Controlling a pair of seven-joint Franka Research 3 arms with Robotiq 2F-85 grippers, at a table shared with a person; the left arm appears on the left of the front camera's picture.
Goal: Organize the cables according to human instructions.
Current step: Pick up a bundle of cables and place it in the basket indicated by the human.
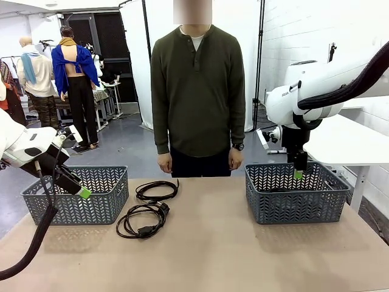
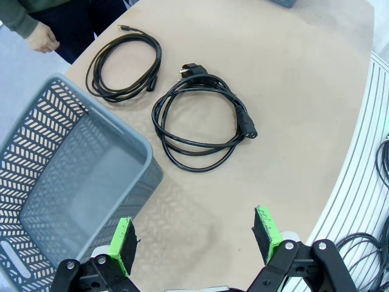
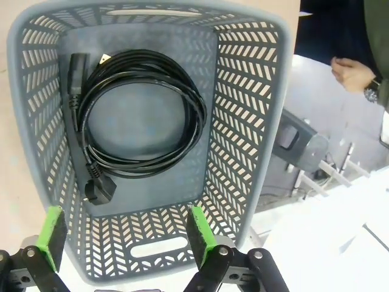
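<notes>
1. Two looped black power cords lie loose on the desk between two grey plastic baskets, closer to the left basket. The thinner coil sits nearer the desk's far edge. The thicker coil, with chunky plugs, lies just beside it toward the middle.
2. Two more cords rest coiled together on the floor of the right basket, by the desk's right edge.
3. The cords look light and limp. A loop lifted by one strand would likely sag and spill open. The safer hold appears to be a pinch across several strands of a bundle at once. The plugs are stiff but bulky.
4. The left arm hovers by the left basket, its wrist tipped toward the loose coils. Its jaws stand wide apart and empty, green pads framing bare desk.
5. The right arm hangs upright over the right basket and points straight down into it. Its jaws are spread with nothing between the pads, and the coiled cords lie below them.
6. The person in an olive henley stands at the desk's far edge, both hands down at the sides, giving no visible signal.
</notes>
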